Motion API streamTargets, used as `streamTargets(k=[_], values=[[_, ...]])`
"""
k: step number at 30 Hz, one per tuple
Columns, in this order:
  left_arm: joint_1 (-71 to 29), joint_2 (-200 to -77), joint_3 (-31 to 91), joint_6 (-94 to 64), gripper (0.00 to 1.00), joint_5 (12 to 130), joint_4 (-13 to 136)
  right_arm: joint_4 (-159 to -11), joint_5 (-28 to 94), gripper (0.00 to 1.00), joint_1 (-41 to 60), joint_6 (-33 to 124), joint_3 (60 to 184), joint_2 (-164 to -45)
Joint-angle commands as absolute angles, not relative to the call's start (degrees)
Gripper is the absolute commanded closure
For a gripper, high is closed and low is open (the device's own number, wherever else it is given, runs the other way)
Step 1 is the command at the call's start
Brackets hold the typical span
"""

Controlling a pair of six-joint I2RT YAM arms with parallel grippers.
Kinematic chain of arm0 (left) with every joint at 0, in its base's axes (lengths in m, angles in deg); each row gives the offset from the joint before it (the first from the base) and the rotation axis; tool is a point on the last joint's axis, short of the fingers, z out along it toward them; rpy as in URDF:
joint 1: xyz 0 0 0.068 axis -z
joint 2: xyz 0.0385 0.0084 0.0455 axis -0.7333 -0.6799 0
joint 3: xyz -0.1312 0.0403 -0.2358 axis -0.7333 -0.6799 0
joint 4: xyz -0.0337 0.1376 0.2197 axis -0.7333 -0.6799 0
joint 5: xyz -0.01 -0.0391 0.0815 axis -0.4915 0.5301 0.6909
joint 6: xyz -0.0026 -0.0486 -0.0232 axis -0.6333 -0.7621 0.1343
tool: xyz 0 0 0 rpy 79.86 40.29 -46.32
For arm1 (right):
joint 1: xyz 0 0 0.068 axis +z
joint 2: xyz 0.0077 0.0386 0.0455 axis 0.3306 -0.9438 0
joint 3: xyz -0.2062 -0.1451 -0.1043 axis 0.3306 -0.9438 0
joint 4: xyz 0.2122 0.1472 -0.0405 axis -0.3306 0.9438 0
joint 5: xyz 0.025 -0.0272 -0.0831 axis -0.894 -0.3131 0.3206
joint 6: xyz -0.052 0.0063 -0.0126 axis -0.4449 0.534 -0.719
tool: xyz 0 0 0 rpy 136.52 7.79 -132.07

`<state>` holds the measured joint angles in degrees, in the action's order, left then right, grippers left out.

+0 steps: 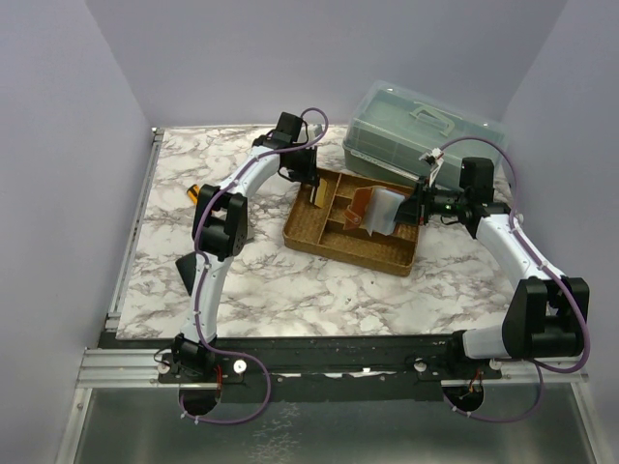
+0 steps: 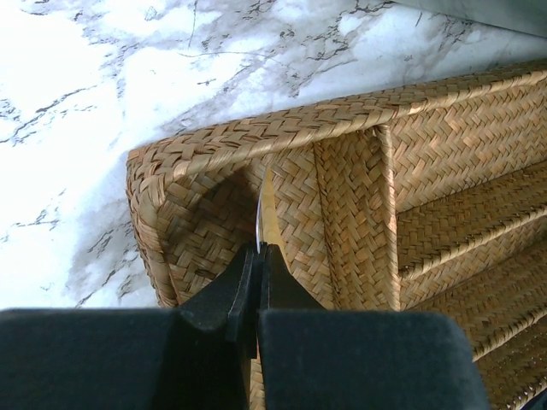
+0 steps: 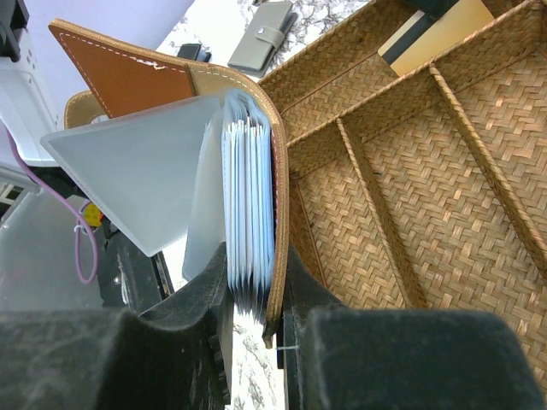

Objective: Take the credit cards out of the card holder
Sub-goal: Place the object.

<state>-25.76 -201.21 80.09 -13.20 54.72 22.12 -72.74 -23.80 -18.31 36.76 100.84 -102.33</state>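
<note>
The card holder (image 3: 128,77), brown leather with clear sleeves fanned out, stands on edge in my right gripper (image 3: 254,273), which is shut on its cover and sleeves. From above, the card holder (image 1: 372,211) hangs over the right part of the wicker tray (image 1: 334,249). My left gripper (image 2: 259,248) is shut on a tan-gold credit card (image 2: 267,205), seen edge-on over the tray's far left corner compartment. That card (image 3: 444,30) shows its dark stripe in the right wrist view. The left gripper (image 1: 314,184) sits at the tray's back left corner.
The wicker tray (image 3: 410,171) has several divided compartments. A clear lidded plastic box (image 1: 421,130) stands behind it at the back right. A grey wallet (image 3: 261,47) lies on the marble beyond the tray. A small orange and black item (image 1: 196,191) lies at the left.
</note>
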Motion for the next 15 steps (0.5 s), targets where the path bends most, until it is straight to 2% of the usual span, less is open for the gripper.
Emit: streamTargets(k=[1, 15], values=[[-25.5, -203.7, 81.9, -12.3, 0.97, 54.3, 20.8, -74.0, -26.5, 1.0, -18.8, 37.0, 100.8, -102.4], [-25.5, -202.1, 85.5, -11.9, 0.99, 59.8, 15.6, -74.0, -26.5, 1.0, -18.8, 37.0, 100.8, -102.3]])
